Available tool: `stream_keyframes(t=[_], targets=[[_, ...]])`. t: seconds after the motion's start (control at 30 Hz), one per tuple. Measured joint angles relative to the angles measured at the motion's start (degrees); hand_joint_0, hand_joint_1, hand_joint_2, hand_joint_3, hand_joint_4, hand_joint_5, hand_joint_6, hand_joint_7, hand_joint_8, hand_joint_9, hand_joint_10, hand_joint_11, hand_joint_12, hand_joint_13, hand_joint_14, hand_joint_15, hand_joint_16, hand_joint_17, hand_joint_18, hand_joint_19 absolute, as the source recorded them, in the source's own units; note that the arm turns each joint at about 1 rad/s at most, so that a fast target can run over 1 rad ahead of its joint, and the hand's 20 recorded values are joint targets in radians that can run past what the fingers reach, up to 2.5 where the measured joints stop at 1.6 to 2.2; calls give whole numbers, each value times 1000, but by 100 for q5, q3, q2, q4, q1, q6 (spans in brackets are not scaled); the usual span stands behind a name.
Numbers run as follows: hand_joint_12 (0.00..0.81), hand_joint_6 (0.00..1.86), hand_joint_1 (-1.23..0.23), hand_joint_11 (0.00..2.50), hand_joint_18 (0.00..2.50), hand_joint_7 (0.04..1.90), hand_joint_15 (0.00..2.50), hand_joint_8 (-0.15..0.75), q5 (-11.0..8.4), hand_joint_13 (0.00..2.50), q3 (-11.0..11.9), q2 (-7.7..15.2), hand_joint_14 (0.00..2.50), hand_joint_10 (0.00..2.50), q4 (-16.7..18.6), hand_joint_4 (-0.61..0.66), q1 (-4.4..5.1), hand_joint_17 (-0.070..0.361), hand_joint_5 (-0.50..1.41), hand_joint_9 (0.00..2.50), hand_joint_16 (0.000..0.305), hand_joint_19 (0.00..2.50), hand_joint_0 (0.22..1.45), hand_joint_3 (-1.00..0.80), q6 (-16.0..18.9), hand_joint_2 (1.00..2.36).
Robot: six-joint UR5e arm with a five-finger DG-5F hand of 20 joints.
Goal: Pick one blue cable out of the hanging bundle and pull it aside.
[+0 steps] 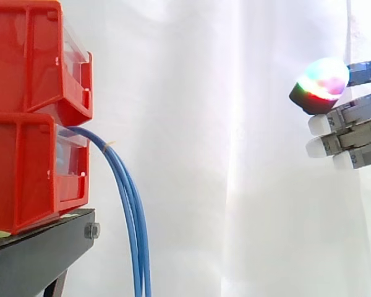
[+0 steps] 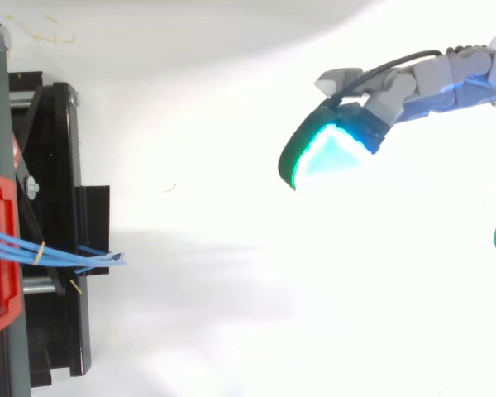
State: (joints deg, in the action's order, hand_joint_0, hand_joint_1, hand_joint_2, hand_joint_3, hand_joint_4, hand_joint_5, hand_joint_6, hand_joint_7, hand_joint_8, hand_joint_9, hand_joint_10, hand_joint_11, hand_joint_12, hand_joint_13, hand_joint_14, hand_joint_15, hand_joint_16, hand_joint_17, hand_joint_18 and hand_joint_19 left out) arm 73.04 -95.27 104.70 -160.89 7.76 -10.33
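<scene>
Loosely bunched, thin blue cables point(image 1: 135, 223) arc from the lower red bin point(image 1: 25, 179), while the hand point(image 1: 352, 133) at three o'clock hovers straight-fingered, empty.

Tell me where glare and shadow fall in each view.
Side view: white curtain glares down its middle; a fingertip of the robot hand blooms. Top view: brightness washes out around the robot hand; a grey shadow lies beside the black stand.

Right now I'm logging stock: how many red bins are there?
2: the upper red bin stacked on the lower red bin, atop the black stand; more may be hidden.
</scene>
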Motion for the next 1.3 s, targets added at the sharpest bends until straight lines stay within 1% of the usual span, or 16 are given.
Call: stream_keyframes(t=[0.13,0.2,0.27,0.37,0.57,0.67,0.77,0.93,1.1,1.17,1.3], targets=[[320,501,-452,0,0,673,22,211,-66,94,0,94,0,1,27,159,36,109,-224,383,48,177,526,-488,-16,1000],[321,502,-453,1,0,679,22,214,-73,98,0,211,0,0,82,165,46,108,-222,387,48,176,526,-487,1,1001],[322,501,-453,6,0,680,20,216,-84,104,0,333,0,0,234,168,58,108,-221,395,48,176,526,-484,15,1001],[322,502,-453,0,4,685,25,217,-133,107,0,452,0,0,435,172,73,108,-219,401,48,182,528,-484,7,1001],[323,502,-457,10,20,688,25,218,-347,119,-1,640,0,0,645,175,101,108,-217,407,48,188,530,-484,-29,1001],[323,502,-457,17,23,689,29,219,-405,123,0,729,0,0,789,180,115,108,-216,410,48,187,530,-483,-32,1001],[324,502,-457,18,32,691,35,223,-429,131,0,774,0,0,915,182,128,108,-214,417,48,198,531,-482,-50,1001],[324,502,-459,21,42,696,38,225,-467,139,0,806,1,0,987,192,151,107,-212,423,48,203,532,-480,-120,1001],[328,502,-476,18,84,694,23,230,-613,171,-1,812,0,0,999,202,186,108,-205,457,48,176,533,-481,-287,1001],[328,502,-479,7,94,690,18,231,-692,175,0,822,0,0,1027,205,213,108,-204,459,48,172,534,-481,-386,1001],[328,502,-480,9,103,692,19,232,-776,179,2,917,0,0,1143,207,248,107,-203,463,48,176,535,-483,-472,1001]])
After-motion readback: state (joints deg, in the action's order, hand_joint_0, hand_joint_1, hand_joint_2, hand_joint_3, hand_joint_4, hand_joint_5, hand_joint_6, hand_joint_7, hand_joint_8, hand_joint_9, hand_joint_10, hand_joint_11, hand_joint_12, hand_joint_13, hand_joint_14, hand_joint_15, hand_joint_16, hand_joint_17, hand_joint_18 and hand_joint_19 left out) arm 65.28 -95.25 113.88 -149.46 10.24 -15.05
